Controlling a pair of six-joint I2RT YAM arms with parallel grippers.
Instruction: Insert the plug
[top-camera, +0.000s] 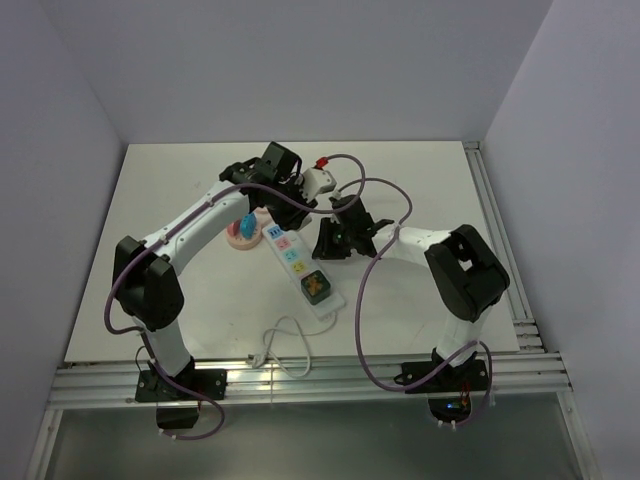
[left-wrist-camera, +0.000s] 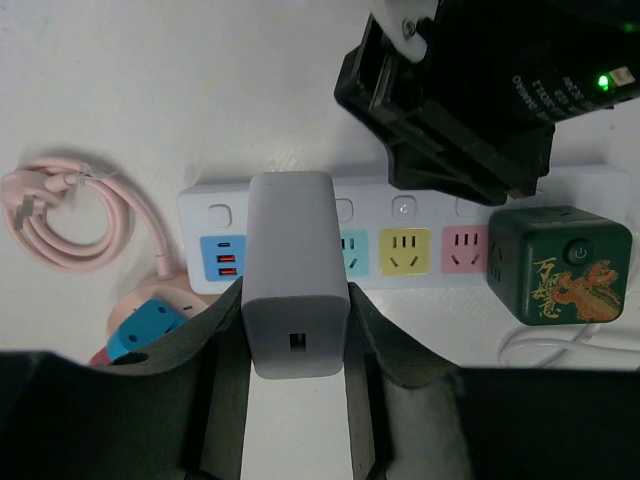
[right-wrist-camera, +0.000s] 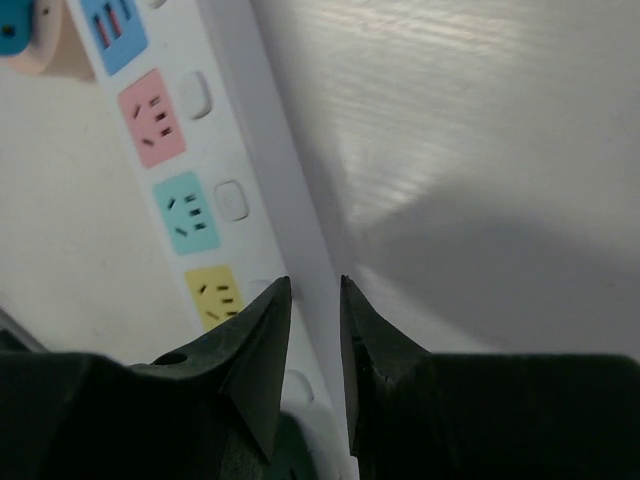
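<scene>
**Left gripper** (left-wrist-camera: 295, 305): the jaws are part-open and clamped on the sides of a pale grey charger plug (left-wrist-camera: 295, 250), which stands between the fingers (left-wrist-camera: 222, 320). The plug's far end lies over the white power strip (left-wrist-camera: 598, 184), between the blue USB panel and the teal socket. The plug is held above the strip, not seated. A green cube adapter (left-wrist-camera: 560, 265) sits to the right of this gripper on the strip's end, and a coiled pink cord (left-wrist-camera: 70, 215) lies to its left on the worktop (left-wrist-camera: 150, 80).

**Right gripper** (right-wrist-camera: 315, 300): only a narrow slit separates the jaws. The strip's long edge runs beneath that slit, and the jaws do not grip it yet.
</scene>
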